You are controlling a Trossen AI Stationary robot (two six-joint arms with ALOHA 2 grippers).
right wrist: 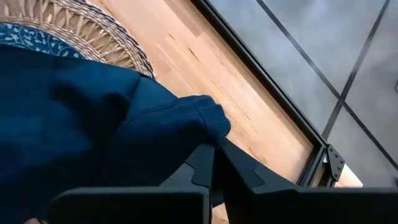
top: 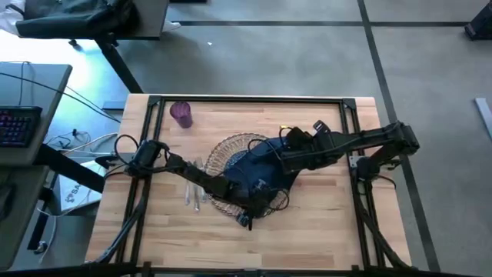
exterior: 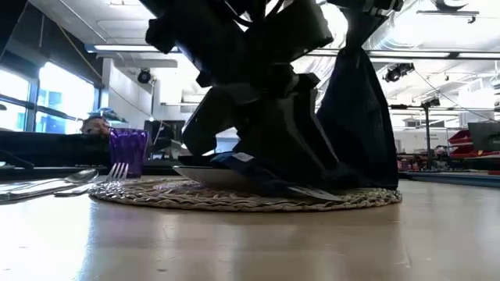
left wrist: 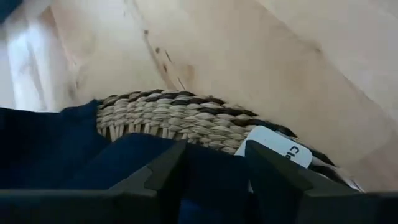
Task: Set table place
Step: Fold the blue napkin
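Observation:
The round wicker charger (top: 219, 154) lies mid-table with the blue-patterned plate (right wrist: 25, 38) on it. The navy napkin (top: 257, 175) is heaped over both. My right gripper (right wrist: 216, 155) is above the charger's far right part, shut on the napkin. My left gripper (left wrist: 214, 155) is low at the charger's near rim (left wrist: 168, 115), its fingers open around a fold of the napkin beside a white label (left wrist: 280, 148). The fork, knife and spoon (top: 192, 192) lie on the table left of the charger. My left gripper has a fold of the napkin (left wrist: 211, 171) between its two fingers, low over the charger's near rim; that part of the cloth rests on the plate and charger. My right gripper pinches a hemmed edge of the napkin (right wrist: 208, 121) between its fingertips, slanting down from the right. The cloth hangs from the hold (exterior: 359, 109) down to the charger.
A small purple cup (top: 181, 114) stands near the table's far left edge. A dark metal frame (top: 246, 98) runs round the table's edges. Bare wood lies right of and in front of the charger.

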